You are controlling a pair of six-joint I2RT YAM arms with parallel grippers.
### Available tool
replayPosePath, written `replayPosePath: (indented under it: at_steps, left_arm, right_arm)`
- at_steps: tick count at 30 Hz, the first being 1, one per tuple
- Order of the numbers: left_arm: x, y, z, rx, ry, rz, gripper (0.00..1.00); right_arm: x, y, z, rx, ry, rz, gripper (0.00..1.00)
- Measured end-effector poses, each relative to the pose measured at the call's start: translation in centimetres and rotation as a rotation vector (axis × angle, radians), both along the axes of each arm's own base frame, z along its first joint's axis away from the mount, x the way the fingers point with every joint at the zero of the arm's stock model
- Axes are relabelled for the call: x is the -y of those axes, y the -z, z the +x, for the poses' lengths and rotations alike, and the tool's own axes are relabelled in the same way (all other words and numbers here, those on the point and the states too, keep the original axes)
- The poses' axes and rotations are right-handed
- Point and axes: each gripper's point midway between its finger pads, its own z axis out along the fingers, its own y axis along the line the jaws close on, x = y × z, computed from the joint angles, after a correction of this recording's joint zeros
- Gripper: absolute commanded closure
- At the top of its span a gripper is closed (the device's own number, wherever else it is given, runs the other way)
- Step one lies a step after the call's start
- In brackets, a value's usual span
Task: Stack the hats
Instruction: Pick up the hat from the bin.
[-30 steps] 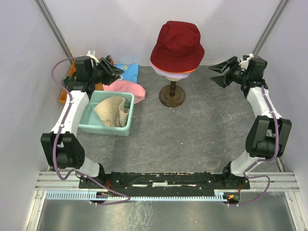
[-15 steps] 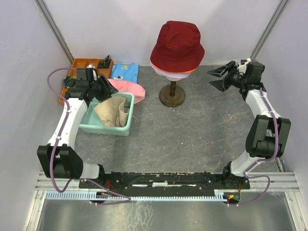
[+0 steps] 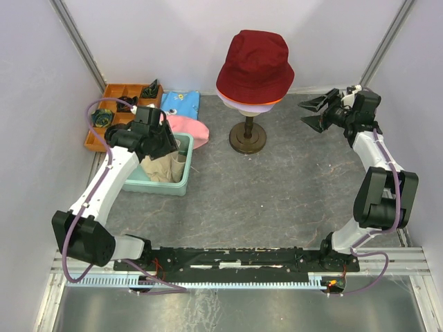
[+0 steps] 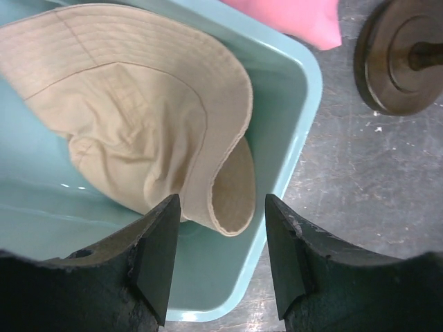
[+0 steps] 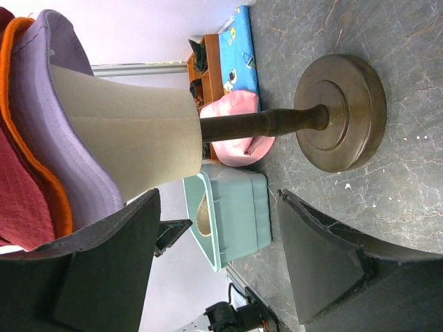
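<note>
Cream-beige hat lies crumpled, brim curled up, inside the teal bin; it is the bin's only content. The bin sits at 9 o'clock on the surface.

Left hand hangs over the bin's near-right corner, jaws apart and gripping nothing, with the brim edge seen between the fingers.

Pink hat lies on the surface at the bin's 1 o'clock, touching its rim.

Dark red hat tops the stack on the mannequin head at 12 o'clock. Orange hat is under it and lavender hat is lowest.

Right hand is at the head's 3 o'clock, jaws wide and empty.

Orange tray at 10 o'clock holds small dark items, kind unclear. Blue cloth lies beside it.
</note>
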Motion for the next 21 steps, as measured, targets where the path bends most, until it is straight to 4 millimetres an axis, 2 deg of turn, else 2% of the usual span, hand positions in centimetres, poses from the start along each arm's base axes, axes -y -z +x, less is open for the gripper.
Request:
replayPosePath:
  at_steps: [5,9,17,18,19,21]
  left_arm:
    - [-1.1,0.4,-0.2,-0.012,-0.03,0.049,0.41]
    - [-1.2,0.9,-0.1,-0.028,-0.031,0.065,0.41]
    - [-0.8,4.3,0.0,-0.109,-0.016,0.111,0.44]
    - [-0.8,4.8,0.0,-0.12,-0.016,0.119,0.49]
    - [-0.8,5.2,0.1,-0.129,-0.018,0.127,0.58]
    - [-1.0,5.9,0.3,-0.142,-0.019,0.151,0.88]
  right_arm:
    - [0.0,-0.1,0.0,0.005,0.002,0.004,0.25]
    - [0.0,-0.1,0.0,0.003,0.006,0.014,0.25]
    - [0.0,-0.3,0.1,0.009,0.01,0.022,0.25]
    - [0.0,-0.3,0.2,0.011,0.011,0.022,0.25]
    - [0.0,-0.4,0.2,0.013,0.011,0.023,0.25]
    - [0.0,-0.5,0.2,0.017,0.012,0.026,0.25]
